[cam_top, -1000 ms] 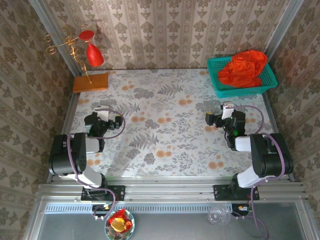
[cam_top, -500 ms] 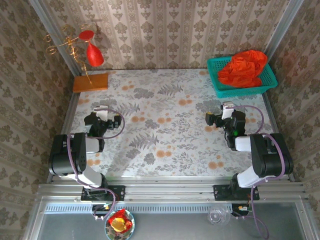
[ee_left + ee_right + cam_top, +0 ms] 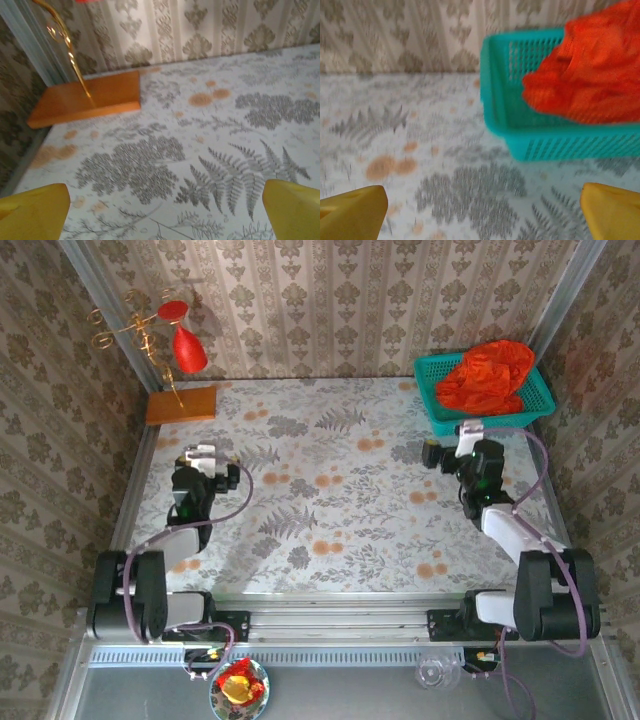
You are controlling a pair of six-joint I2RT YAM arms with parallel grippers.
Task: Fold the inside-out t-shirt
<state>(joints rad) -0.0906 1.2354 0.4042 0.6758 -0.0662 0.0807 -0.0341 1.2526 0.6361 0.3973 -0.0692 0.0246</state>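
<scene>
Left hand (image 3: 162, 210) and right hand (image 3: 482, 212) gape empty over the fern-printed tabletop (image 3: 330, 490), the wrinkly orange-red t-shirt (image 3: 585, 75) heaped in a teal lattice basket (image 3: 560, 142) at its far-right corner.

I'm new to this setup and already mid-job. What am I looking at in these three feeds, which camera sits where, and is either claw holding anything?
These are two robot arms bolted at the near edge of a flower-patterned table. The wide picture comes from a fixed camera above and behind them, with the left arm on the left and the right arm on the right. The other two pictures come from a camera on each wrist. The yellow fingers in the bottom corners belong to that arm's own gripper.

The left gripper faces a wooden block that carries a gold stand with a red ornament. The right gripper faces a teal basket in the far right corner, with the orange-red t-shirt heaped in it.

Both grippers are open and hold nothing.
</scene>
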